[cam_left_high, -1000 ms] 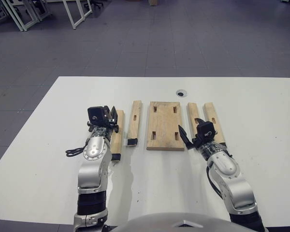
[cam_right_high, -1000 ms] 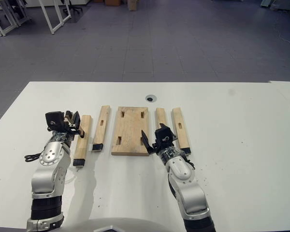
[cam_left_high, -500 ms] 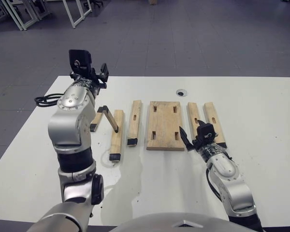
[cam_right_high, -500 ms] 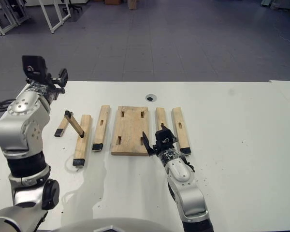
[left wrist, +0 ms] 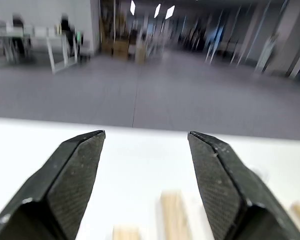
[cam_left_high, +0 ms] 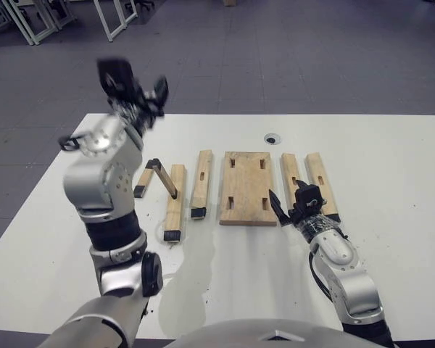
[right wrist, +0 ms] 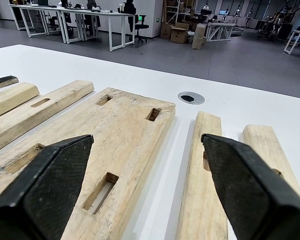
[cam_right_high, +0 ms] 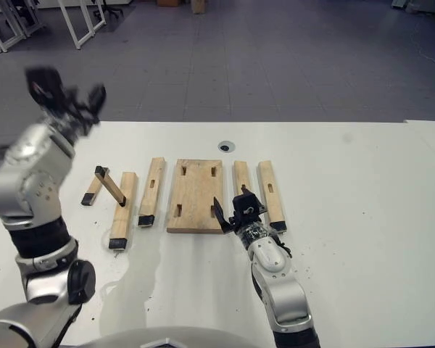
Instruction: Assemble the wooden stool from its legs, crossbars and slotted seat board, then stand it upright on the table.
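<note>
The slotted seat board (cam_left_high: 248, 188) lies flat in the middle of the white table (cam_left_high: 391, 159). Two wooden legs (cam_left_high: 175, 199) (cam_left_high: 201, 183) lie to its left, two more (cam_left_high: 290, 176) (cam_left_high: 320, 183) to its right. A short crossbar (cam_left_high: 144, 182) lies at the far left, and a dark-tipped crossbar (cam_left_high: 163, 176) stands tilted in the leftmost leg's slot. My left gripper (cam_left_high: 154, 93) is raised high over the table's far left edge, open (left wrist: 146, 134) and empty. My right gripper (cam_left_high: 284, 199) sits low at the board's near right corner, open (right wrist: 147, 136), with nothing between its fingers.
A round cable hole (cam_left_high: 272, 138) sits in the table behind the board. Bare table stretches to the right of the legs and along the near edge. Grey floor with metal desk frames (cam_left_high: 29, 18) lies beyond the far edge.
My left arm has swung up from beside the leftmost leg to high over the far left edge, uncovering the two crossbars. The right arm has barely moved.
</note>
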Robot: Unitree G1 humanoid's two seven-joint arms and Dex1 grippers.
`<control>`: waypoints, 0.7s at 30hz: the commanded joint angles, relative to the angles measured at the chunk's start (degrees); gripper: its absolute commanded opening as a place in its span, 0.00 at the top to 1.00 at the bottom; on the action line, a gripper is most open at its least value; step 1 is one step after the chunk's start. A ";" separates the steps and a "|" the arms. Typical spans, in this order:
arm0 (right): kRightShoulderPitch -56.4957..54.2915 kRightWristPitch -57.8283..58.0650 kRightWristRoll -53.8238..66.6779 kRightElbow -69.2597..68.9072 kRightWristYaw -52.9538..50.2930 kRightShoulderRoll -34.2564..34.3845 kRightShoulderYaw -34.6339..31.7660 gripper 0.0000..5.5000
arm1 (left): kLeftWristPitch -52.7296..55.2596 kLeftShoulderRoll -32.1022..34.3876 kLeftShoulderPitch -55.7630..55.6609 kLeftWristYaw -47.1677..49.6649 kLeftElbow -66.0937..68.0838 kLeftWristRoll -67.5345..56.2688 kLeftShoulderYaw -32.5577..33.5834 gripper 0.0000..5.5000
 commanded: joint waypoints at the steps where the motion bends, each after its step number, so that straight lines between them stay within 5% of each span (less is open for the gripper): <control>1: -1.40 0.99 -0.08 0.53 0.30 -0.07 -0.35 0.28 | -6.90 -1.03 6.44 -0.60 7.59 1.83 -0.48 0.44; 6: -0.99 1.06 -0.16 0.61 -0.19 0.32 -0.56 0.28 | -8.88 -1.42 1.80 -0.63 5.64 -1.82 1.46 0.44; 13: 0.37 1.52 -0.09 -0.39 -0.60 0.39 -0.77 0.28 | 4.46 -0.50 -9.21 3.99 -14.33 -11.59 4.95 0.44; 21: 2.10 1.73 0.01 -1.88 -0.63 -0.32 -1.97 0.28 | 12.30 -3.33 33.53 7.61 -46.73 -10.29 -6.53 0.18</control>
